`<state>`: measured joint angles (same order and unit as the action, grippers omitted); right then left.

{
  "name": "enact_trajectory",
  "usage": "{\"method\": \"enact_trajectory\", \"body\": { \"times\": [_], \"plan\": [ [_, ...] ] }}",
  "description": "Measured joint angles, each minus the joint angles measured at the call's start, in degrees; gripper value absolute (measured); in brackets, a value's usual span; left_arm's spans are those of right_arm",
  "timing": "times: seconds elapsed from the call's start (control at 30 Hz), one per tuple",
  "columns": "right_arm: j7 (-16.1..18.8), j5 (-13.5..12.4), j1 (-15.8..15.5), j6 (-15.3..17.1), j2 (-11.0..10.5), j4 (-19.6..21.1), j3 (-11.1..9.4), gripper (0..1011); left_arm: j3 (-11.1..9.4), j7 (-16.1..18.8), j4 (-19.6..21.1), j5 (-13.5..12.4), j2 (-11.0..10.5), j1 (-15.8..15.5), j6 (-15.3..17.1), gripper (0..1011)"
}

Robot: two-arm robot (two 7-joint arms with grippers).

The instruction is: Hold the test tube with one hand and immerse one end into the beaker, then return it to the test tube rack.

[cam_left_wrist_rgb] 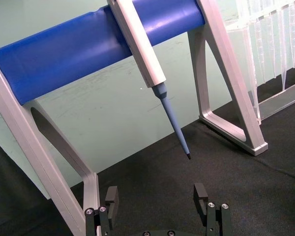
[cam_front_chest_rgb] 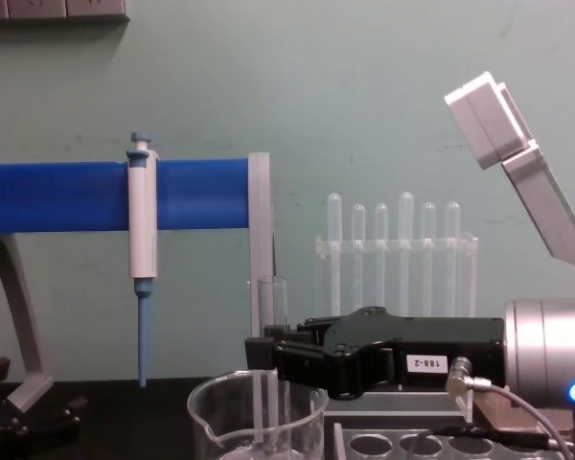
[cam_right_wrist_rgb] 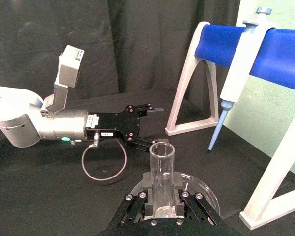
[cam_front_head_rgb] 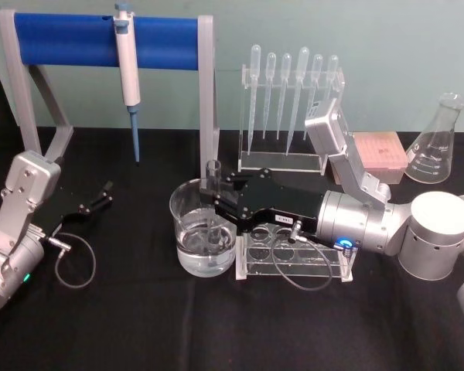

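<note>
Test tube (cam_front_chest_rgb: 271,305) dips in beaker (cam_front_head_rgb: 187,247), clamped by "188-2" right gripper (cam_front_head_rgb: 212,190) jaws; left gripper (cam_front_head_rgb: 104,194) jaws apart.

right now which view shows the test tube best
Head view: the test tube stands upright in the right pincer, lower end inside the beaker. Chest view shows it side-on, beaker base cropped; right wrist view shows its upper part close up.

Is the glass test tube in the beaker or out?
In: the right gripper holds the clear glass test tube upright, its lower end below the rim of the wide clear glass beaker.
</note>
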<state>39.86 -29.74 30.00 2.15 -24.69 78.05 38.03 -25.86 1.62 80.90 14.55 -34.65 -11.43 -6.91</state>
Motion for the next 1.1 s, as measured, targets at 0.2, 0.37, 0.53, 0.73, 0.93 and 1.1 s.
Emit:
{"method": "enact_trajectory", "body": {
  "times": [0.2,0.37,0.53,0.73,0.93,1.1],
  "plan": [
    [0.00,0.00,0.00,0.00,0.00,0.00,0.00,225,0.00,0.00,0.00,0.00,0.00,0.00,0.00,1000],
    [0.00,0.00,0.00,0.00,0.00,0.00,0.00,226,0.00,0.00,0.00,0.00,0.00,0.00,0.00,1000],
    [0.00,0.00,0.00,0.00,0.00,0.00,0.00,226,0.00,0.00,0.00,0.00,0.00,0.00,0.00,1000],
    [0.00,0.00,0.00,0.00,0.00,0.00,0.00,226,0.00,0.00,0.00,0.00,0.00,0.00,0.00,1000],
    [0.01,0.00,0.00,0.00,0.00,-0.01,0.00,226,0.00,0.00,0.00,0.00,0.00,0.00,0.00,1000],
    [0.00,0.00,0.00,0.00,0.00,0.00,0.00,226,0.00,0.00,0.00,0.00,0.00,0.00,0.00,1000]
  ]
}}
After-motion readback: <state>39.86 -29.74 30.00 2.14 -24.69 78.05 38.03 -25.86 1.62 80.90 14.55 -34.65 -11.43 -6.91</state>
